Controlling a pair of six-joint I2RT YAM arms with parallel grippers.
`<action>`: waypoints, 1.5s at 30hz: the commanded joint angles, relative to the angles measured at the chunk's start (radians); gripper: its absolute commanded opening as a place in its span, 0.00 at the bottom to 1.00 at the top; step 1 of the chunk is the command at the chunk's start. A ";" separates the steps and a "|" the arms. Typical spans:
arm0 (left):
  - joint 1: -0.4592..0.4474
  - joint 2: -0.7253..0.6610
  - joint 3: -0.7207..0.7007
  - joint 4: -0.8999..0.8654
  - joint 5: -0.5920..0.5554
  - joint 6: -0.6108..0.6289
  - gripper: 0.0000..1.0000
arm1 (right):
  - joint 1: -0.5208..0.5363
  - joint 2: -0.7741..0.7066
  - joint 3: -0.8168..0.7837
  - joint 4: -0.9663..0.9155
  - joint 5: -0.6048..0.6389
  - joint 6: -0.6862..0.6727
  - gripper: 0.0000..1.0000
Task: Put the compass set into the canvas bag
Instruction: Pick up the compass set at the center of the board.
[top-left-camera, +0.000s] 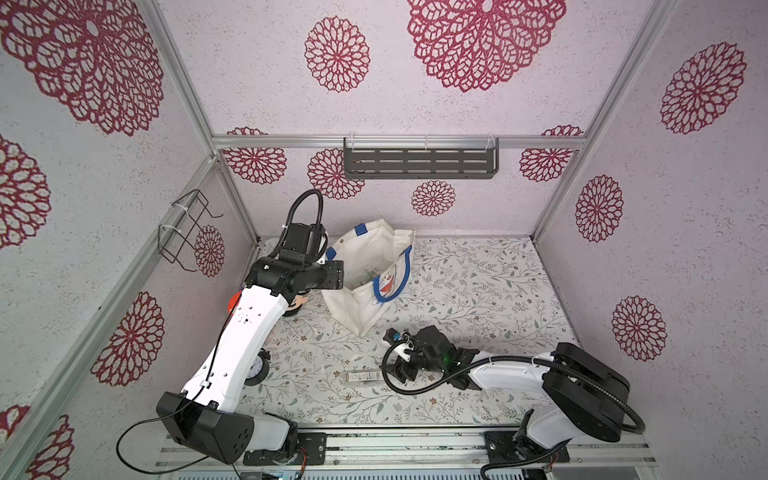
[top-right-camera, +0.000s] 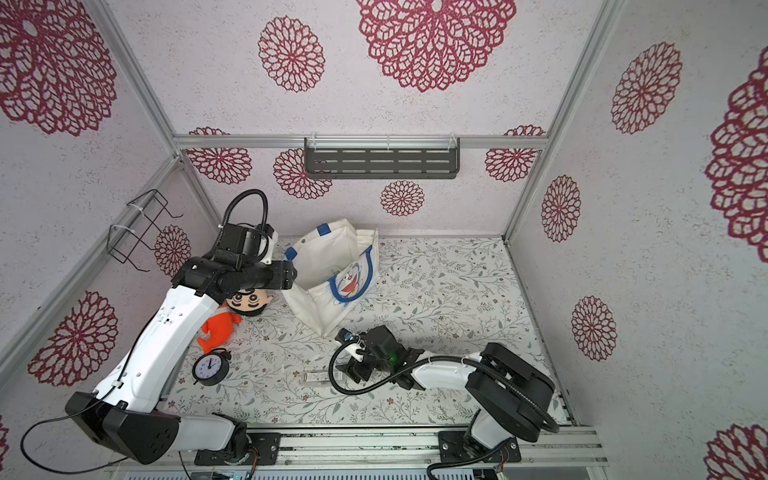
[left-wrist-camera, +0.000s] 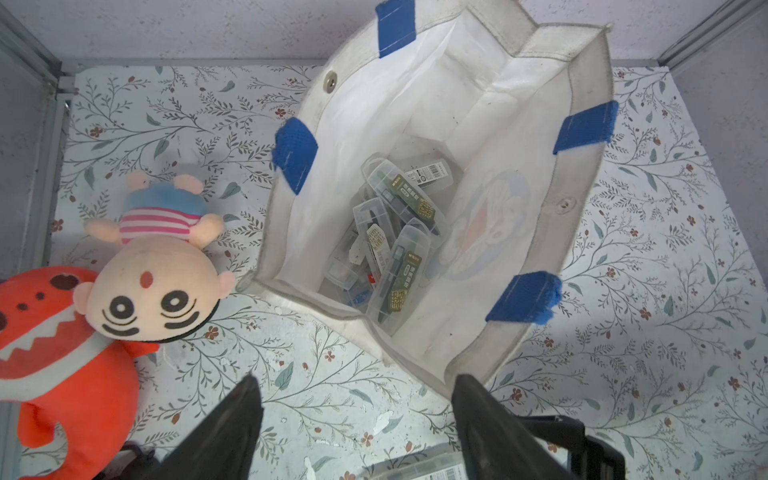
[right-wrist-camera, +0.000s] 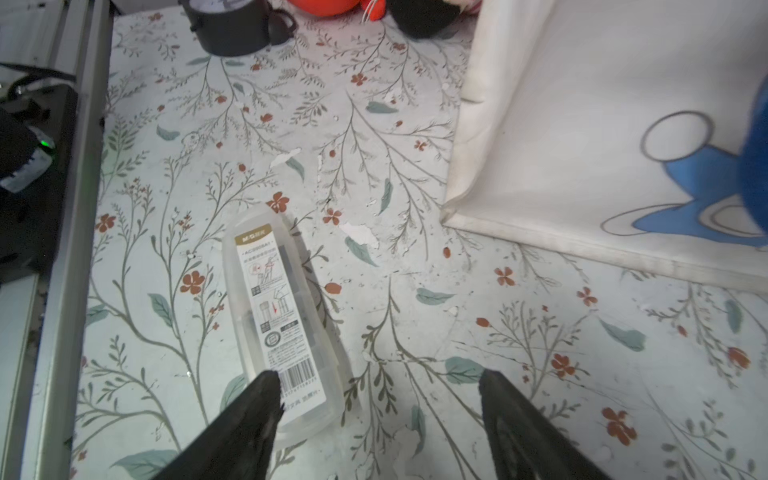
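Clear plastic compass set case (right-wrist-camera: 282, 328), label "M&G" plus barcode, flat on floral mat (right-wrist-camera: 415, 174); right gripper (right-wrist-camera: 380, 380) wide, empty; left gripper (left-wrist-camera: 357, 382) wide near cream blue-handled canvas bag (left-wrist-camera: 582, 166).

Floral table (top-left-camera: 478, 291): canvas bag (top-left-camera: 370, 286), compass set (top-left-camera: 360, 377), clock (top-right-camera: 210, 368), plush doll (left-wrist-camera: 158, 266), orange plush (left-wrist-camera: 62, 353)

The canvas bag (top-right-camera: 309, 309) is cream-white with blue handles and a cartoon cat printed in blue, white and red. The tabletop (top-right-camera: 436, 291) is pale, patterned with grey-green leafy sprigs and small rust-red flowers. The compass set (right-wrist-camera: 276, 316) is clear plastic with a white label, gold band and black barcode. The plush doll (top-right-camera: 220, 324) is beige-faced. The alarm clock (top-right-camera: 209, 368) is black with a white face.
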 joint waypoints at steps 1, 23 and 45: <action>0.018 -0.039 -0.049 0.050 0.046 -0.029 0.76 | 0.025 0.042 0.047 -0.067 -0.025 -0.057 0.81; 0.059 -0.120 -0.184 0.081 0.064 -0.053 0.76 | 0.049 0.221 0.240 -0.314 -0.080 -0.148 0.80; 0.074 -0.134 -0.200 0.071 0.068 -0.049 0.76 | 0.072 0.278 0.318 -0.375 -0.101 -0.195 0.60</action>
